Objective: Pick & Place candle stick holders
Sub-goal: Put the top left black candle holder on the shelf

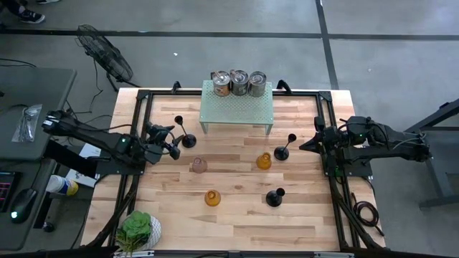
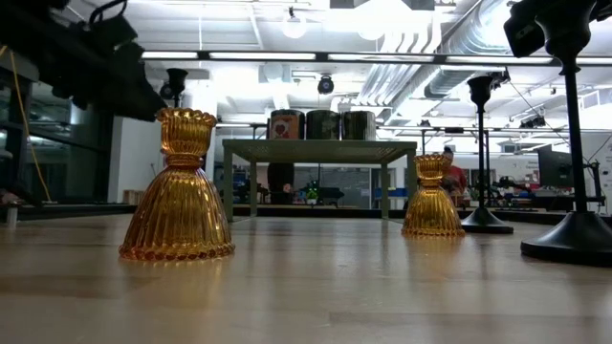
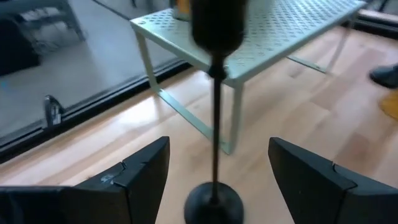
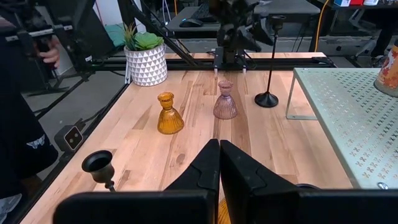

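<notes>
Six candle stick holders stand upright on their bases on the wooden table. A black one rises just ahead of the fingers of my open left gripper; in the high view this black holder is just right of my left gripper. The pink holder, two amber ones and two more black ones stand mid-table. My right gripper waits shut at the right edge.
A pale green perforated rack with three cans on top stands at the far middle of the table, just beyond the left gripper's holder. A potted plant sits at the near left corner. Black rails frame the table.
</notes>
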